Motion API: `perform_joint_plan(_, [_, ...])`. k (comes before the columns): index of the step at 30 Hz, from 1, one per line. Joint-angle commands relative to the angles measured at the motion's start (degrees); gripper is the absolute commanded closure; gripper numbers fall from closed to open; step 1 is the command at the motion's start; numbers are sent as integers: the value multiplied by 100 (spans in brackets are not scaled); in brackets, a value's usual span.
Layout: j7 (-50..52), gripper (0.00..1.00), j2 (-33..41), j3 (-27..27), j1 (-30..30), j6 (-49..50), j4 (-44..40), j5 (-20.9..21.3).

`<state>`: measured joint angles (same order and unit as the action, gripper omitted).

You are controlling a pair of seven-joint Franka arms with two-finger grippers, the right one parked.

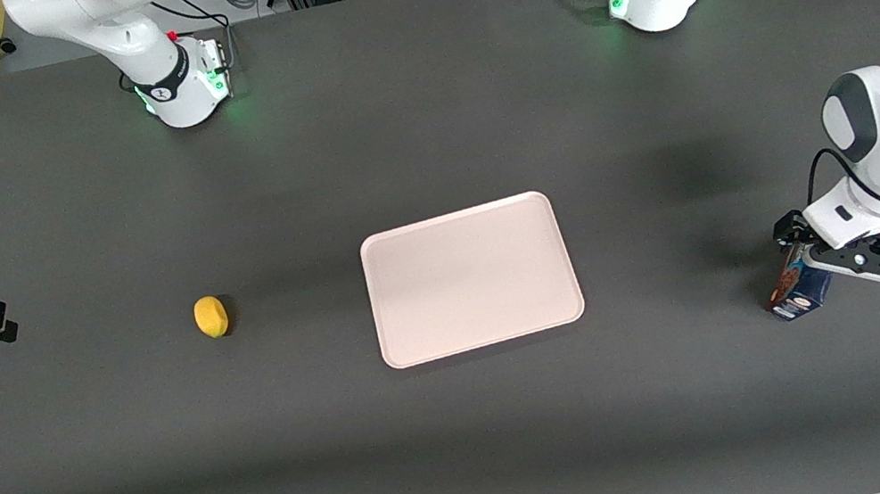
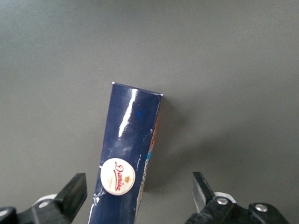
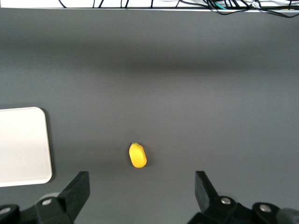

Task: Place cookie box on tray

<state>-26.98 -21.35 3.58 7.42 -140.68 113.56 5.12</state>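
A: Where's the end effector (image 2: 139, 192) sitting?
B: Over the box (image 1: 793, 290), fingers (image 2: 74, 191) spread wide either side, gripping nothing.
A: Box location?
B: Standing on the tabletop (image 1: 474, 440) toward the working arm's end, probably tilting slightly, well apart from the tray (image 1: 470, 278). Yellow lump (image 1: 211, 316) is lying toward the parked arm's end.

One cookie box (image 1: 798, 292), one tray (image 1: 471, 279) and one yellow lump (image 1: 211, 316) are counted on the table. One gripper (image 2: 139, 186), spread wide, is seen around the box.
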Motion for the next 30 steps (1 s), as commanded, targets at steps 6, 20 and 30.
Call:
perform_joint_plan(6, [-44,0,-168,-16,-21,-566,149,103])
perform_joint_plan(20, [-440,0,-528,-24,5,-1119,158,235])
perform_joint_plan(30, [-871,0,-607,-121,76,-1313,149,209])
